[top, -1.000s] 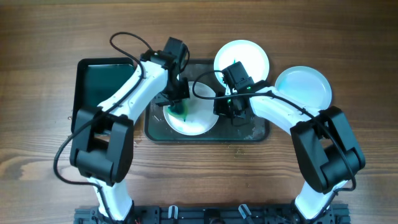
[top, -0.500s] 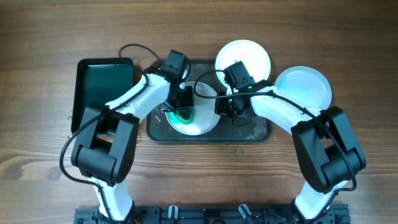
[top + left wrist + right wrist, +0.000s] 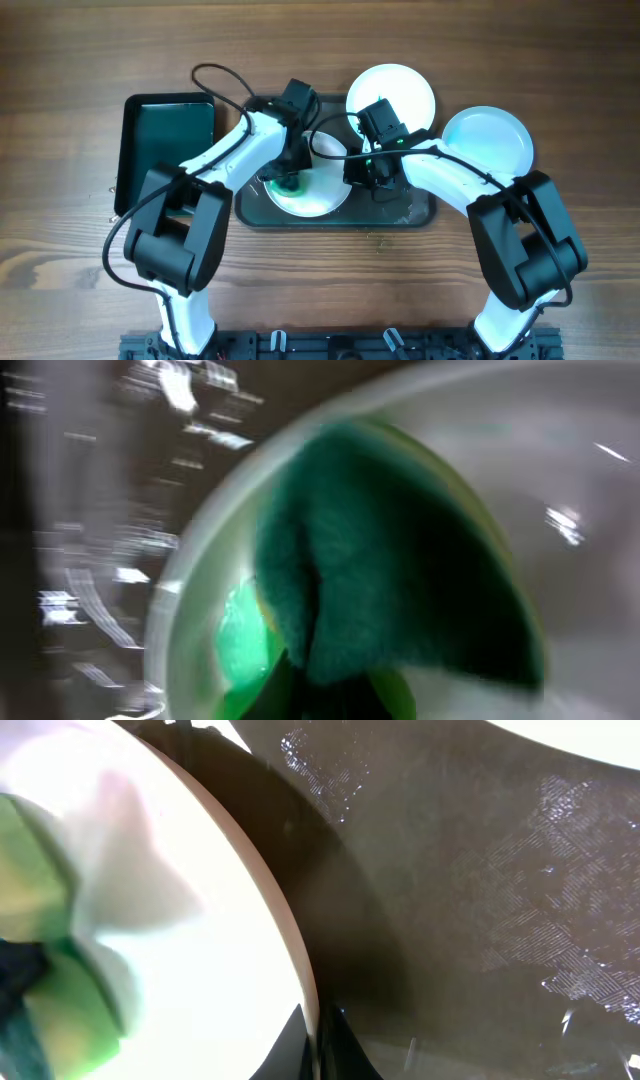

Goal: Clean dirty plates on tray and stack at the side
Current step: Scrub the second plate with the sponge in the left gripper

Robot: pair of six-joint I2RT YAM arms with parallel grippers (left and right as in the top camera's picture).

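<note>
Overhead sits fixed above the table (image 3: pixel 500 60) and faces straight down, far enough off to hold the whole work area. Left wrist cam is right up against the plate (image 3: pixel 318 200) in the tray (image 3: pixel 412 208), looking down on its rim and the green sponge (image 3: pixel 400 560) (heavily blurred). Right wrist cam is just as near on the other side, looking along that plate's rim and the tray floor, so all three views share that one plate.

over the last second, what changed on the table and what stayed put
The left pincer rubbed the sponge slightly down and around on the plate, its forearm shifting slightly but still over the small tray. The right pincer stayed at that plate's rim; two clean plates unmoved.
</note>
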